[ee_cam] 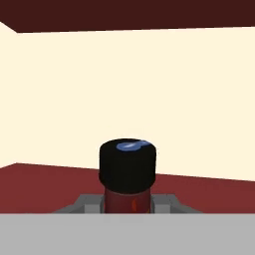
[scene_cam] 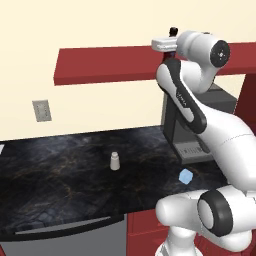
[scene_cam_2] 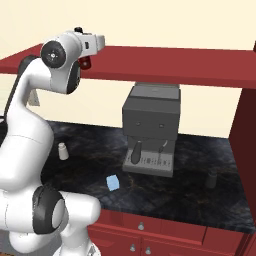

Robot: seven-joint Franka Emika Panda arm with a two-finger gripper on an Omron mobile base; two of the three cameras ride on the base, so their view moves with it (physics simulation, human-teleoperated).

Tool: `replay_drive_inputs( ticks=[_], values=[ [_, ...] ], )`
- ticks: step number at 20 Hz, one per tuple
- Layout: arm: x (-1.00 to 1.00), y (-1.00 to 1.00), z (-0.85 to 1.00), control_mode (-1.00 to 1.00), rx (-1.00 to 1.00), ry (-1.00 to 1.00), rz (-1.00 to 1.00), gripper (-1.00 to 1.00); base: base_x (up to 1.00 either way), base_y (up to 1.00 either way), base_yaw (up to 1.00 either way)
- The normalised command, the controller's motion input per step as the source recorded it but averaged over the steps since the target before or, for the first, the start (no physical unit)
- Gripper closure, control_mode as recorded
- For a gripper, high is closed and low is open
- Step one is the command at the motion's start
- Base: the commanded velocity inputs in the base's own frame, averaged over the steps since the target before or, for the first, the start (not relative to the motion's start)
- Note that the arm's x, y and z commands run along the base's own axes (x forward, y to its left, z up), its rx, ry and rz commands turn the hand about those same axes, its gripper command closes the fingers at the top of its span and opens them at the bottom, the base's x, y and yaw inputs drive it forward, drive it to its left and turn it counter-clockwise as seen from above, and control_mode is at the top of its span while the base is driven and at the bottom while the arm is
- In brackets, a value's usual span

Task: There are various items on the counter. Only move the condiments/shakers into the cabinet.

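Left base view: sauce bottle (scene_cam: 169,52) up at the cabinet (scene_cam: 105,65) edge w/ the jaws, mostly hidden by the arm; whitish shaker (scene_cam: 115,161) and blue block (scene_cam: 186,176) on the counter (scene_cam: 60,170). Right base view: bottle red body below the hand, front of cabinet; black shaker (scene_cam_2: 211,180) on counter, right of coffee machine (scene_cam_2: 151,127). Hand view: jaws pinching bottle below its black cap (ee_cam: 127,162), bottle upright betw. the fingers (ee_cam: 165,201), over red surface.

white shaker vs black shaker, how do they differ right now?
The white shaker stands left of the coffee machine, out in the open counter; the black shaker stands right of it, near the red side panel. The white one contrasts sharply with the dark top; the black one nearly blends in. Both are upright, tapered, on the counter.
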Motion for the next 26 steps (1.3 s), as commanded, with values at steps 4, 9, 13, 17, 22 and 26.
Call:
replay_drive_inputs(
  ticks=[4, 9, 13, 17, 22, 26],
  values=[
    [0.5, 0.0, -0.07, -1.0, 0.0, 0.03, 0.0, 1.0, 0.0, 0.0, 0.0],
    [0.51, 0.0, -0.16, -1.0, 0.0, 0.07, 0.0, 1.0, 0.0, 0.0, 0.0],
    [0.4, 0.0, -0.32, -1.0, 0.0, 0.0, 0.0, 1.0, 0.0, 0.0, 0.0],
    [0.44, 0.0, -0.37, -1.0, -0.02, 0.0, 0.0, 1.0, 0.0, 0.0, 0.0],
    [0.45, 0.0, -0.29, -1.0, -0.05, 0.0, -0.01, 1.0, 0.0, 0.0, 0.0],
    [0.37, 0.0, -0.22, -1.0, -0.07, 0.0, -0.01, -1.0, 0.0, 0.0, 0.0]
  ],
)
